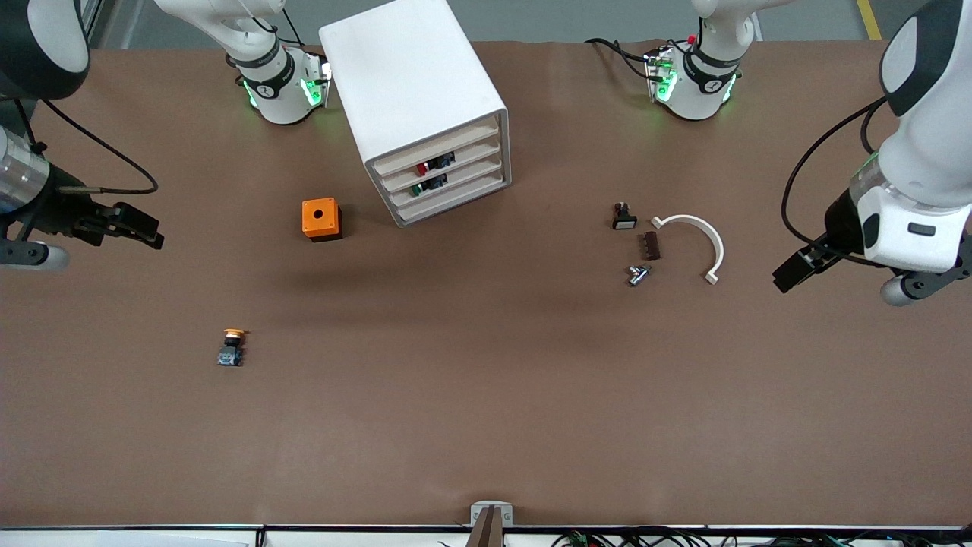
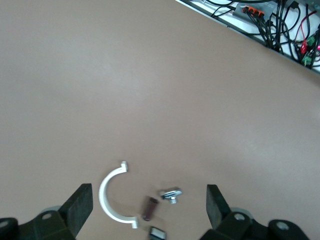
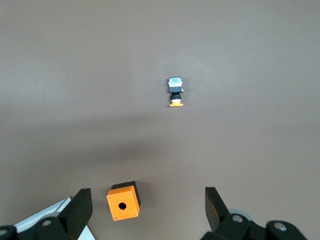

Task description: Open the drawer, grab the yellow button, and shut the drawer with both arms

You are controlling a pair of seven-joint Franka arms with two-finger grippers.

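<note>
Both arms move, left gripper and right gripper spread wide over the brown matte table; tiny orange-capped button lies out on it, white top drawer shut.

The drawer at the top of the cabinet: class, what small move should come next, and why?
Probably nothing more on the drawer: it looks shut, and the button already lies on the table. Both the left gripper and right gripper hang open and empty, so I would park both arms.

one cabinet, four drawers, one button
</note>
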